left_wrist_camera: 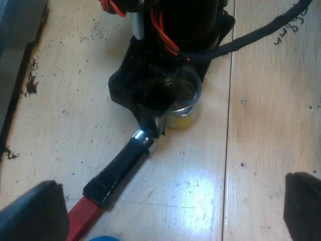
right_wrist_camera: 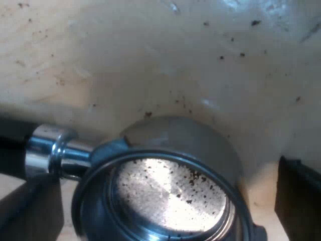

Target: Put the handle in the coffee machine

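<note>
Holder (left_wrist_camera: 120, 165): flat on worktop (left_wrist_camera: 271, 125), basket btwn R fingers (right_wrist_camera: 298, 201).
R gripper (right_wrist_camera: 165, 201): open, gap beside basket.
L gripper (left_wrist_camera: 168, 206): wide open, empty.

1. Only writing in sight: a dark handwritten scrawl (left_wrist_camera: 292, 31) on the wooden table (left_wrist_camera: 271, 160), on the board across the seam from the metal holder (left_wrist_camera: 186, 93).
2. It's a short run of digits followed by "mm". Can't make out the exact number.
3. Nothing else reads as a brand, number, label or sign, and the metal holder carries no legible marking in either wrist view.
</note>
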Controlling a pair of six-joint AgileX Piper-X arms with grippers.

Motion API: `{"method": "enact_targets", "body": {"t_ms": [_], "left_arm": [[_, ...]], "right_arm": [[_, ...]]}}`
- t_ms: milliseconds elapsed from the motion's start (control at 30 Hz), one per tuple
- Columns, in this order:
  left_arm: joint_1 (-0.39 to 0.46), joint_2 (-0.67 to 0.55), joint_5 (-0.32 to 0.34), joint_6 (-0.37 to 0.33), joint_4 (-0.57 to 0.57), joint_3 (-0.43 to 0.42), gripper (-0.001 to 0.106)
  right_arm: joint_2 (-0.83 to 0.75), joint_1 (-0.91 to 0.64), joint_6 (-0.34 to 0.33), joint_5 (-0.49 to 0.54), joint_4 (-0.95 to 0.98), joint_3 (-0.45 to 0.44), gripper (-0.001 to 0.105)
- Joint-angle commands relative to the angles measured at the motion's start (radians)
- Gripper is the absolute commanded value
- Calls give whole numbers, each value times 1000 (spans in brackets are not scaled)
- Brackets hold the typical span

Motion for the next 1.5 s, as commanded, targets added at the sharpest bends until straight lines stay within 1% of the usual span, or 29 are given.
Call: {"method": "enact_targets", "body": {"t_ms": [33, 100, 167, 200, 233, 300, 333, 433, 467, 500, 533, 567, 600, 700, 800, 867, 933, 967, 1033, 1100, 1133, 1200, 1267, 1333, 1367, 1400, 1433, 1500], "left_arm": [[-4, 1, -1, -7, -10, -5, 88], [-4, 1, -1, -7, -10, -5, 88], [-4, 1, -1, -7, -10, -5, 88], [-4, 1, -1, -7, -10, -5, 88], [-4, 1, -1, -7, -10, -5, 88], [-4, 1, -1, -7, -10, -5, 88], [-4, 1, -1, -7, -10, -5, 88], [-4, 1, -1, -7, -10, -5, 88], [-4, 1, -1, -7, -10, -5, 88], [-4, 1, -1, -7, -10, -5, 88], [-4, 1, -1, -7, -10, -5, 88], [-4, 1, -1, -7, -10, -5, 88], [-4, 1, -1, -7, -10, -5, 88], [-4, 1, -1, -7, -13, -5, 88], [-4, 1, -1, -2, -20, -5, 88], [-4, 1, -1, -2, -25, -5, 88], [-4, 1, 0, -2, -30, -5, 88], [-4, 1, 0, -2, -32, -5, 88], [-4, 1, 0, -2, -32, -5, 88], [-4, 1, 0, -2, -32, -5, 88], [-4, 1, 0, -2, -32, -5, 88], [-4, 18, 0, 2, -34, -5, 88], [-4, 32, 9, 6, -35, -5, 88], [-4, 55, 27, 20, -35, -5, 88], [-4, 69, 40, 39, -35, -5, 88], [-4, 83, 50, 75, -35, -5, 88], [-4, 90, 52, 96, -35, -5, 88], [-4, 106, 52, 176, -35, -5, 88]], "right_arm": [[21, -5, -22, -12, -11, 4, 87], [21, -5, -47, -16, -11, 4, 87], [21, -5, -50, -14, -11, 4, 86], [21, -5, -50, -12, -11, 4, 81], [21, -5, -50, -12, -11, 4, 79], [21, -5, -52, -12, -11, 4, 64], [21, -5, -54, -12, -11, 4, 61], [21, -5, -71, -7, -11, 4, 42], [21, -5, -72, -5, -11, 4, 34], [21, -5, -71, -5, -11, 4, 23], [21, -5, -71, -5, -11, 4, 19], [21, -5, -71, -5, -11, 4, 7], [21, -5, -71, -5, -11, 4, 0], [19, -5, -82, -7, -11, 4, 0], [5, -5, -120, -14, -11, 4, 0], [-11, -5, -129, -13, 3, 4, 0], [-34, -5, -158, -7, 37, 4, 0], [-51, -5, -183, -3, 77, 4, 0], [-74, -5, -207, 5, 154, 4, 0], [-105, -5, -254, 11, 245, 4, 0], [-114, -5, -264, 13, 268, 4, 0], [-149, -5, -315, 29, 337, 4, 0], [-173, -12, -348, 32, 371, 4, 0], [-194, -26, -374, 25, 402, 4, 0], [-208, -40, -402, 25, 413, 4, 0], [-224, -57, -445, 17, 418, 4, 0], [-232, -68, -465, 13, 420, 4, 0], [-258, -111, -540, -29, 424, 1, 0]]}}
